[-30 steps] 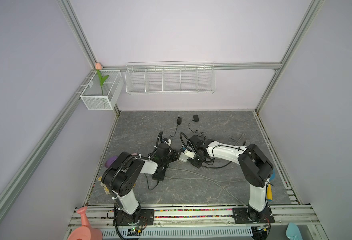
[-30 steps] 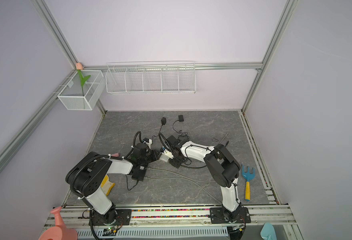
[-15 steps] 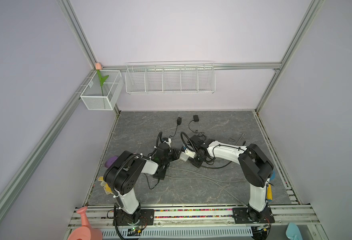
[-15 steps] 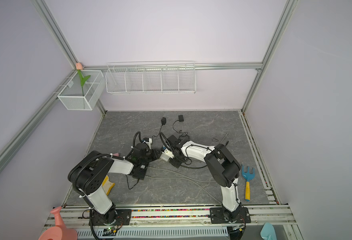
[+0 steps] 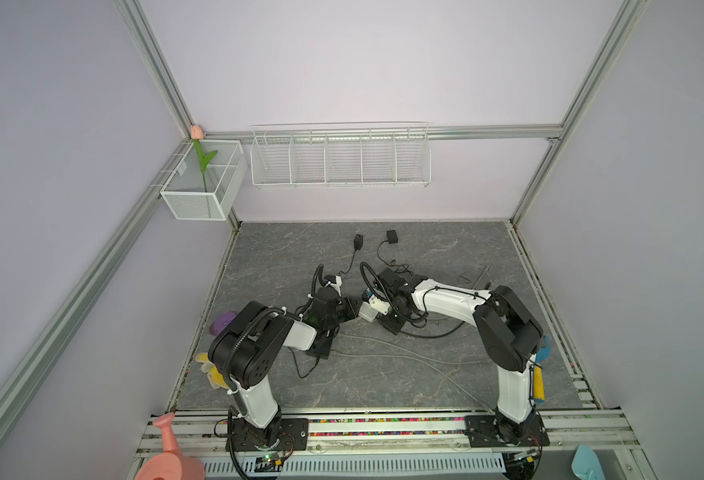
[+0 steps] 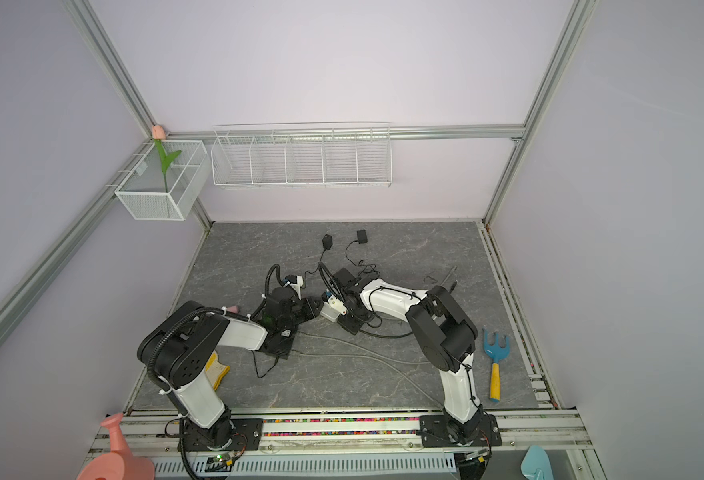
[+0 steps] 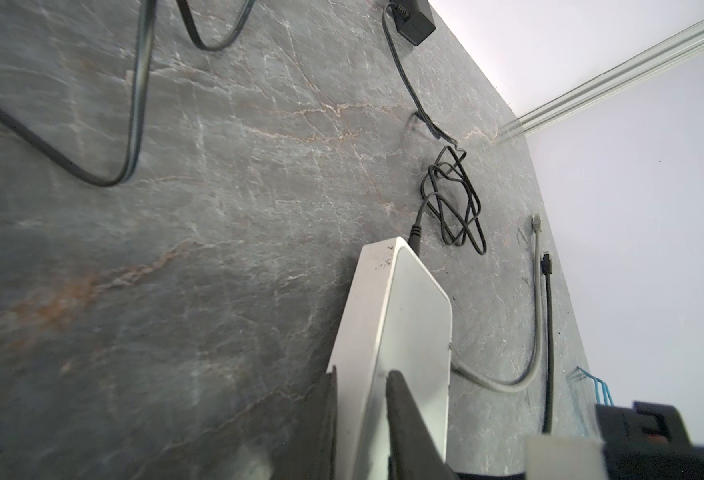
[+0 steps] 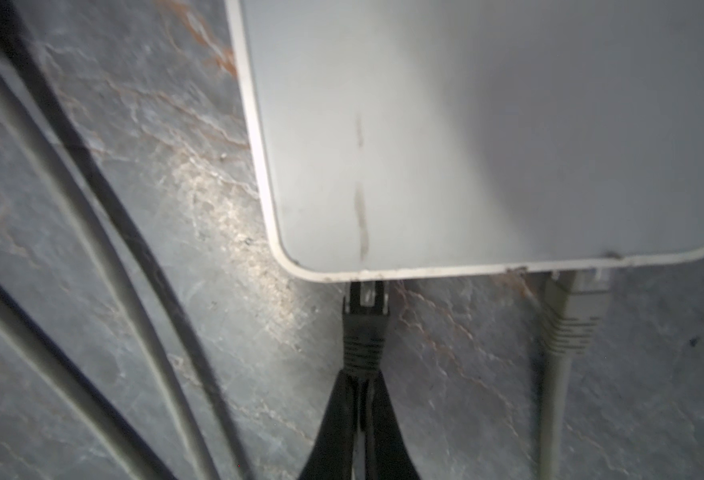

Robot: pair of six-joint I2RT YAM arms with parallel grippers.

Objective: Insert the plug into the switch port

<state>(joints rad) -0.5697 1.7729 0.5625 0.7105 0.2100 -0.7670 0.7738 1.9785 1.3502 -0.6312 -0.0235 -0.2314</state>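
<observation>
Pinching the black plug (image 8: 365, 324) at the back of its boot, the right end effector (image 8: 360, 384) is closed tight on it. The two fingers meet just behind the ribbed strain relief. That grip leaves the plug's clear nose free and pointing straight ahead of the fingertips, which is the line a push into a port would need.

Directly beyond the nose is the near edge of the white switch (image 8: 466, 145), held tilted off the surface (image 8: 200, 232). The nose touches that edge and seems to be partly under the rim. The latch tab shows outside, so I judge the plug is at the port mouth and not seated home.

To one side of the black plug, along the same edge, a grey plug (image 8: 574, 311) sits in its own port. That probably explains why the black one is lined up with a port further along.

At the opposite side of the switch, the left end effector (image 7: 360, 399) has its fingers either side of the thin casing, clamping it. This looks like a brace to keep the light box from moving away when the plug is pushed.

Past the far end of the switch from that clamp, a black power lead (image 7: 416, 232) enters the casing, its slack bunched in a loose coil (image 7: 454, 199).
</observation>
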